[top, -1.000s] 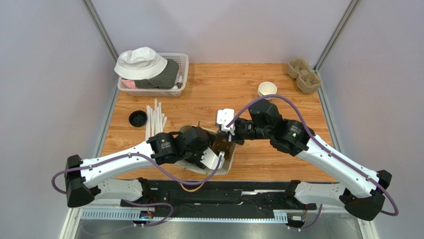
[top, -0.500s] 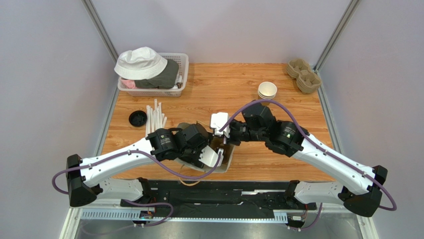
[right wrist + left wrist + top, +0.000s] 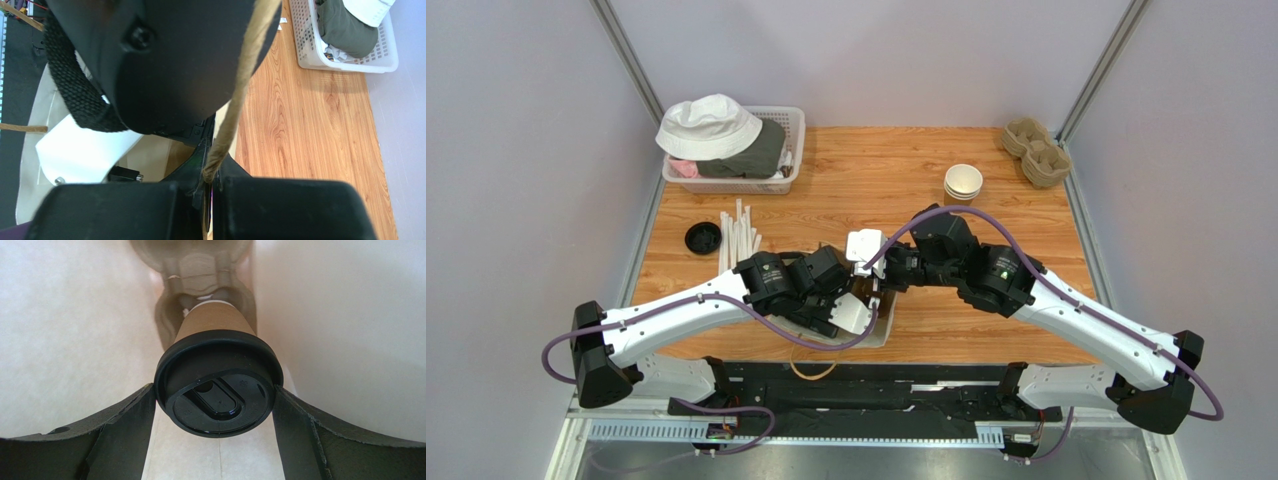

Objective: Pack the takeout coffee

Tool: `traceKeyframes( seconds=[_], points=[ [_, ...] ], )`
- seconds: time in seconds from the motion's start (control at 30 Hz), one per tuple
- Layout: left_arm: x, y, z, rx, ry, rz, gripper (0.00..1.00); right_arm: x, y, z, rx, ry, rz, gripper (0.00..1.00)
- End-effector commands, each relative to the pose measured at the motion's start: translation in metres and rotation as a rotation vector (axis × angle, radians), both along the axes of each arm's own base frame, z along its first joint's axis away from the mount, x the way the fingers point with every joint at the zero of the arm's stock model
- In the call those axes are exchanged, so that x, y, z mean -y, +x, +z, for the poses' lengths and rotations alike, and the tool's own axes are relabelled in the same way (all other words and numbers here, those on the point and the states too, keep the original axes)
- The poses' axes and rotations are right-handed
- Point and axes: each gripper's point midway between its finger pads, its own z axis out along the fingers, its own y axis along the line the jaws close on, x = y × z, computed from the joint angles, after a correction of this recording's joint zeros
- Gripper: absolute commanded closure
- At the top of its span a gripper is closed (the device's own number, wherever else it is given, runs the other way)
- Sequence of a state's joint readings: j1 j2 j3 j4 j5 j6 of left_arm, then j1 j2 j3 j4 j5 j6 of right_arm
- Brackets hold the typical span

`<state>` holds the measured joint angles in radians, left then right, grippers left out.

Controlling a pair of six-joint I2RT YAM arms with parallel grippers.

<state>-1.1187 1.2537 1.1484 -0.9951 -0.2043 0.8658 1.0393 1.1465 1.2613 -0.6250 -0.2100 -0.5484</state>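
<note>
The left tool (image 3: 212,390) is reaching down inside the paper bag (image 3: 75,320) and gripping the coffee cup (image 3: 215,332) by its black lid (image 3: 220,365), with one finger pressing on each side of the rim. The cup is sitting upright between the pale bag walls, deep inside. Whether its base is touching the bag floor is not showing. The right tool (image 3: 210,187) is closed on the bag's cord handle (image 3: 239,90), lifting that side so the mouth is gaping for the other arm.

Doing this step well is, I judge, a matter of lowering the cup straight down until the base is resting flat. The fingers should then be spreading only a little, since the bag walls are lying close on both sides. A grip on the lid alone is risky: tilting or squeezing could be popping it loose. The handle should be held taut until the left arm is clear.

As far as the view inside shows, the bag is holding the cup and a pulp tray. On the worktop (image 3: 906,165), a white basket (image 3: 792,120) is carrying a white hat (image 3: 708,125) over an olive garment (image 3: 761,155). A stack of paper cups (image 3: 963,180) is standing near the far right, the top one showing an empty inside. The pulp trays (image 3: 1036,150) in the corner are holding nothing.
</note>
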Motion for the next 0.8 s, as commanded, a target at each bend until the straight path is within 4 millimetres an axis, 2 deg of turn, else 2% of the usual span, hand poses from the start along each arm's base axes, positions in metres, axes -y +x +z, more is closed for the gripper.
traceKeyframes(
  seconds=[0.0, 0.43, 0.6, 0.77],
  points=[
    [0.005, 0.009, 0.000, 0.048, -0.034, 0.032, 0.91, -0.005, -0.004, 0.019, 0.058, 0.056, 0.037, 1.00],
    [0.011, 0.023, -0.005, 0.109, -0.059, 0.055, 0.92, -0.008, -0.008, 0.011, 0.017, 0.047, 0.048, 1.00],
    [0.004, 0.025, -0.017, 0.101, -0.015, 0.050, 0.92, -0.009, -0.007, 0.010, 0.018, 0.043, 0.051, 1.00],
    [0.003, 0.030, -0.018, 0.116, -0.002, 0.061, 0.92, -0.009, -0.006, 0.009, 0.009, 0.044, 0.049, 1.00]
  ],
)
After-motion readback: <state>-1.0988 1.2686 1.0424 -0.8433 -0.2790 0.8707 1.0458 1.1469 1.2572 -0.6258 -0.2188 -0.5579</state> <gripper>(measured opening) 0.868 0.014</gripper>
